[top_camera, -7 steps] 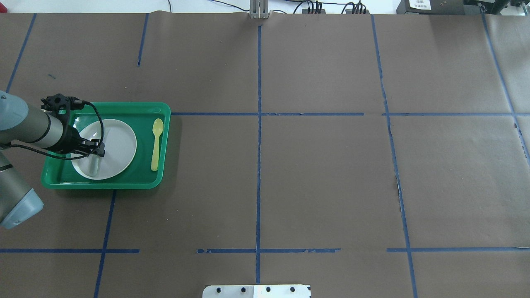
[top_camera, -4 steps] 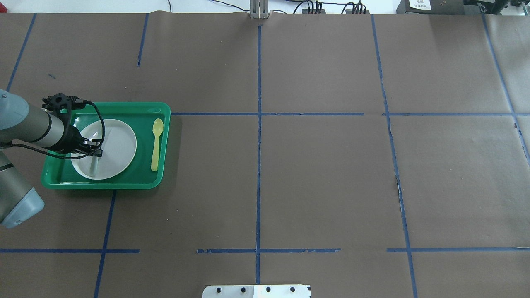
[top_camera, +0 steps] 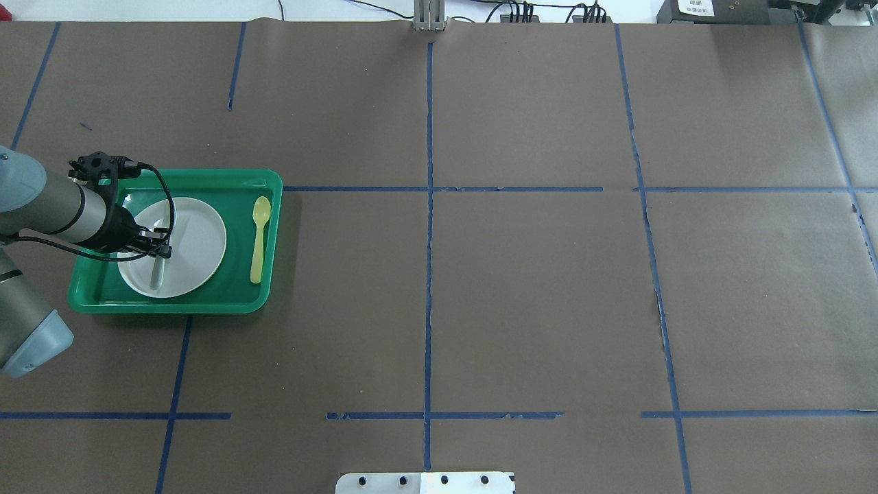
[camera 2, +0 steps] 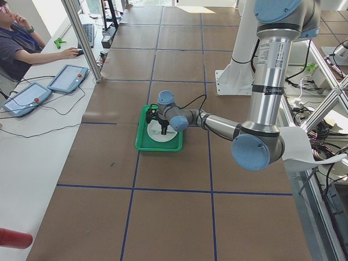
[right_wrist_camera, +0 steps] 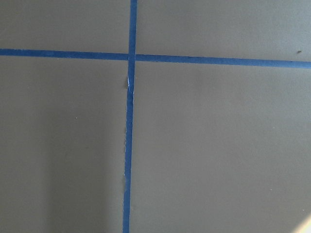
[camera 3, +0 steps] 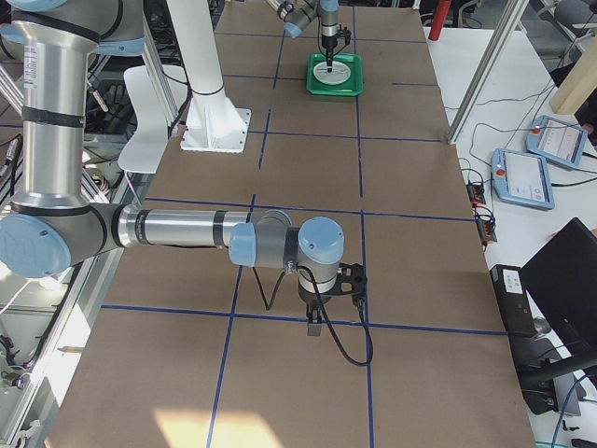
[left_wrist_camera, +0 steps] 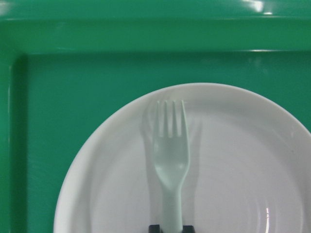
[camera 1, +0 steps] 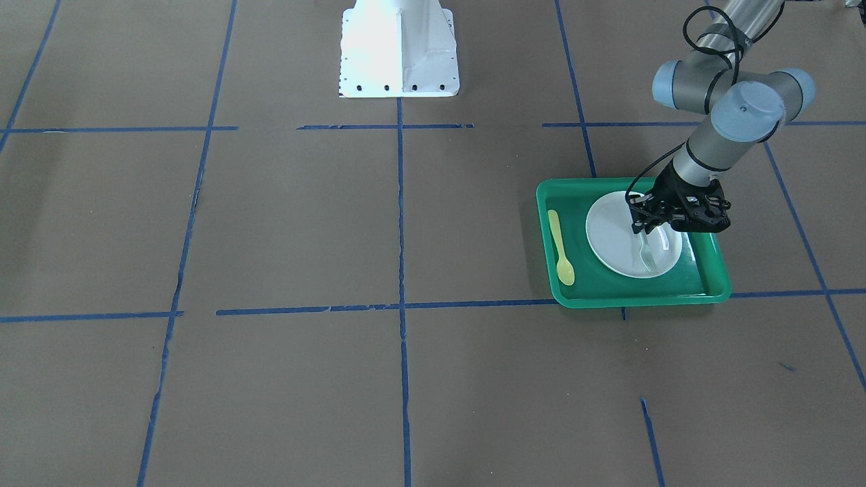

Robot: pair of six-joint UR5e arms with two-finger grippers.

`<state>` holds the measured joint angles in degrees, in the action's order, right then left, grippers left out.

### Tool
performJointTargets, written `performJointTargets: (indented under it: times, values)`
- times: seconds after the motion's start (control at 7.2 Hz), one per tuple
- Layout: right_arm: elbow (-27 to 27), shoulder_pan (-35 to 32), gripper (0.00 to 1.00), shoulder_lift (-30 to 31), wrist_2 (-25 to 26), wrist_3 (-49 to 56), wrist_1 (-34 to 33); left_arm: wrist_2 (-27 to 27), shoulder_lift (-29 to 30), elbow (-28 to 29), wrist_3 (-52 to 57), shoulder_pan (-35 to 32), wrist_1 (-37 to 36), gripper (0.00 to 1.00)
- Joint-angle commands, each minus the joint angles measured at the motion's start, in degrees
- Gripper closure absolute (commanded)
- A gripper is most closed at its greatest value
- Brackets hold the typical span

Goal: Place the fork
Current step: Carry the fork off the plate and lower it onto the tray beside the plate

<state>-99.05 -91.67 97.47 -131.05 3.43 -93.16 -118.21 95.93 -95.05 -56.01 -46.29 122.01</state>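
Left wrist-mounted view: left pincer (left_wrist_camera: 172, 228) narrow, dark tips pressed on both sides of fork (left_wrist_camera: 170, 160) handle, so you have the fork held. Fork pale grey-white plastic, slightly translucent, four short tines, rounded neck. Tines point straight ahead of pincer, over smooth round white plate (left_wrist_camera: 243, 160). Whether fork touches plate, you cannot tell. Plate sits in glossy green rectangular tray (left_wrist_camera: 73, 97) with raised rim. Yellow plastic spoon (top_camera: 258, 240) lies in tray beyond plate, apart from pincer. Right pincer (camera 3: 314, 327) hangs over matte brown paper tabletop (top_camera: 535, 288) with blue tape lines. How wide it stands you cannot tell.
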Motion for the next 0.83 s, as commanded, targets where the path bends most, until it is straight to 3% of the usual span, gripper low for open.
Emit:
performJointTargets:
  times: [0.0,0.69]
  values:
    - [0.0,0.0,0.0,0.0,0.0,0.0,0.0,0.0,-0.66,-1.53,-0.06,-1.68,-0.1,1.0]
    - [0.0,0.0,0.0,0.0,0.0,0.0,0.0,-1.77,-6.46,-0.32,10.56,-7.58,-0.2,1.0]
